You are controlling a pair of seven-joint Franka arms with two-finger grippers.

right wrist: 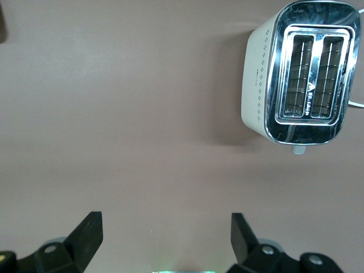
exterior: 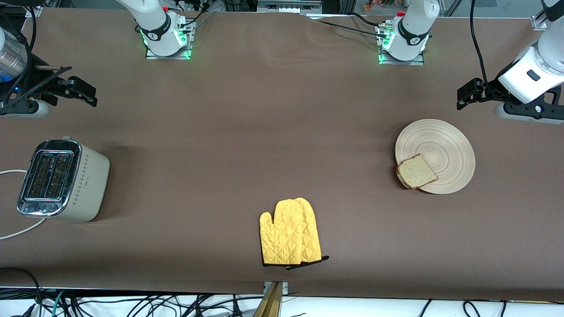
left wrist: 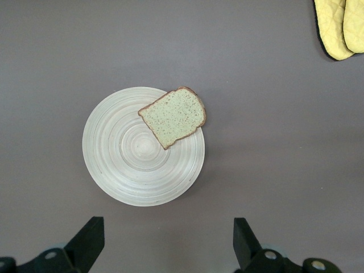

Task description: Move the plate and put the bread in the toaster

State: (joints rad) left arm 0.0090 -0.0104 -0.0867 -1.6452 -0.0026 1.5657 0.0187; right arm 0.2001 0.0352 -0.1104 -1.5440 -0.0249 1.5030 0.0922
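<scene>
Lowest in the front view, near the bottom centre of the frame, a yellow mitt (exterior: 290, 232) lies flat on the brown table (exterior: 264, 132); its tips also show at the upper right corner of the left wrist view.

Higher, at the frame's left edge, the toaster (exterior: 61, 180) stands upright, its chrome top with two slots facing up and a white cord (exterior: 20, 229) trailing off the frame edge. In the right wrist view it sits in the upper right, well apart from the right gripper's fingers (right wrist: 88, 233) at the bottom edge.

At about the same height on the frame's right, the plate (exterior: 435, 156) lies flat on the table. The bread (exterior: 416, 171) rests on the plate's lower left rim, one corner overhanging onto the table. In the left wrist view the plate sits centre-left with the bread on its upper right edge, well clear of the left gripper's fingers (left wrist: 91, 239) at the bottom.

Higher still, the right gripper (exterior: 81, 92) hangs at the frame's upper left, above the toaster in the frame, jaws spread wide and empty. The left gripper (exterior: 469, 93) hangs at the upper right, above the plate in the frame, likewise spread and holding nothing.
</scene>
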